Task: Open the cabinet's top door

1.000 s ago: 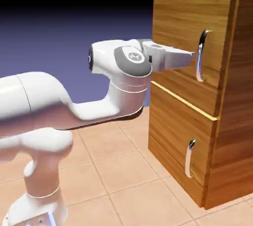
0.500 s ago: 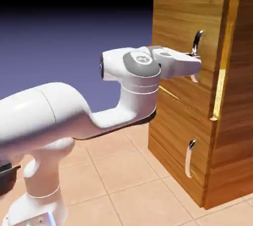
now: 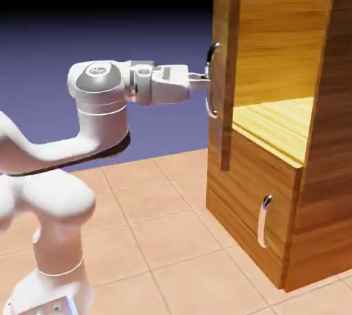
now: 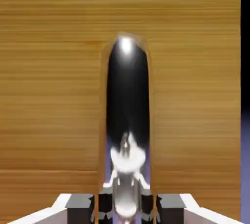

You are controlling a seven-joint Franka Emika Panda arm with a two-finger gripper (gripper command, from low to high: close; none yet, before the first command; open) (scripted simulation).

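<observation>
Warm horizontal-grain wood cabinet [image 3: 275, 169], mirror-glossy silver metal handle [image 4: 127, 120].

Rendered simulation scene, not real room. Evidence: flat blue-violet backdrop [image 3: 103, 25] behind pincer [image 3: 205, 80], fading to black above; no walls, windows or furnishings. Tiled terracotta floor [image 3: 158, 238] below pincer, smooth and uniform, thin pale grout lines. Wooden cabinet [image 3: 323, 169] just ahead of pincer, clean computer-drawn grain, bright yellow shelf [image 3: 275, 124] inside. White robot arm [image 3: 62, 162] glossy, with a logo on its grey wrist cap. Hand view: even wood texture [image 4: 49, 71], mirror-like silver handle [image 4: 127, 120] filling middle.
</observation>
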